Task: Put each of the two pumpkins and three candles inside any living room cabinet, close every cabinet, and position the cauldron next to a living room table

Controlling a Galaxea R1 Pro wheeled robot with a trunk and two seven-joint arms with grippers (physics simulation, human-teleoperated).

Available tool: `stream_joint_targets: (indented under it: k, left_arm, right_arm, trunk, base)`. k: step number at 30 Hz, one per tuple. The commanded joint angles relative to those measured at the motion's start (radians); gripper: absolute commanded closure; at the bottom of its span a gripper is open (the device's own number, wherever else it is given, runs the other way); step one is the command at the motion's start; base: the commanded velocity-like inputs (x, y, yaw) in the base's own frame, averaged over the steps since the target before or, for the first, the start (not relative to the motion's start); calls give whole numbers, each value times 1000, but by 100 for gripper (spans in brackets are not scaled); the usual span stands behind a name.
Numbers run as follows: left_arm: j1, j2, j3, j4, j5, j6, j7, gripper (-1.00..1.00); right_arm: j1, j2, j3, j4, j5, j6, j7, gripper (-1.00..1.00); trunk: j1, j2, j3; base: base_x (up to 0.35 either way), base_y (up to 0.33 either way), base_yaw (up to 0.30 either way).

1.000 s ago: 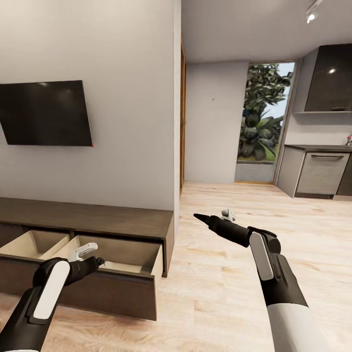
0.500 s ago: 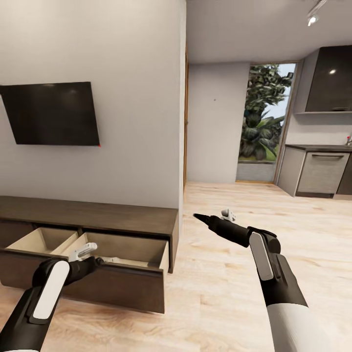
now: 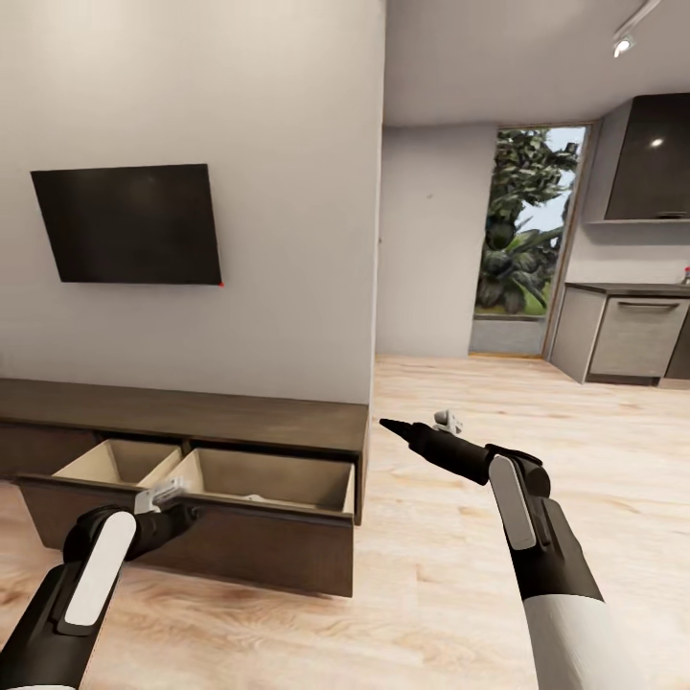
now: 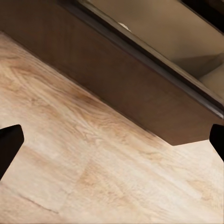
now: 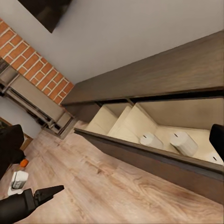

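The cabinet (image 3: 192, 422) is standing against the wall under a dark television (image 3: 129, 223), and its wide drawer (image 3: 206, 522) is hanging pulled out, showing pale wood inside.

The left gripper (image 3: 163, 496) is hovering just in front of that drawer's dark front, low and close to it, not touching anything. In the left wrist view its dark fingertips (image 4: 9, 144) are sitting far apart at opposite edges, so the fingers are spread wide with nothing between them.

The right gripper (image 3: 422, 429) is pointing out over the bare wooden floor (image 3: 460, 575), just to the side of the cabinet's end. In the right wrist view its fingertips (image 5: 10, 144) are likewise standing wide apart and empty.

Ahead of the right gripper, two candles (image 5: 183, 143) are lying side by side in the open drawer. Beside them, a third pale shape is too cropped to identify.
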Motion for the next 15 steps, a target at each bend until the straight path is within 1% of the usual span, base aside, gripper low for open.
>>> stream_joint_targets:
  k: [1,8,11,15]
  left_arm:
    - [-1,0,0,0,11,2,9,-100]
    - [-1,1,0,1,10,2,9,-100]
    - [-1,1,0,1,10,2,9,-100]
    - [-1,0,0,2,10,2,9,-100]
  right_arm:
    - [-1,1,-3,0,4,6,6,-100]
    - [-1,1,-3,0,3,6,6,-100]
    - [-1,2,-3,0,3,7,6,-100]
    - [-1,3,-3,1,2,7,6,-100]
  trunk:
    - [0,-1,-1]
    - [0,-1,-1]
    - [0,-1,0]
    - [0,-1,3]
  base:
    - [-6,292,0]
    - [-1,292,-14]
    - [0,295,-153]
    - [0,300,-229]
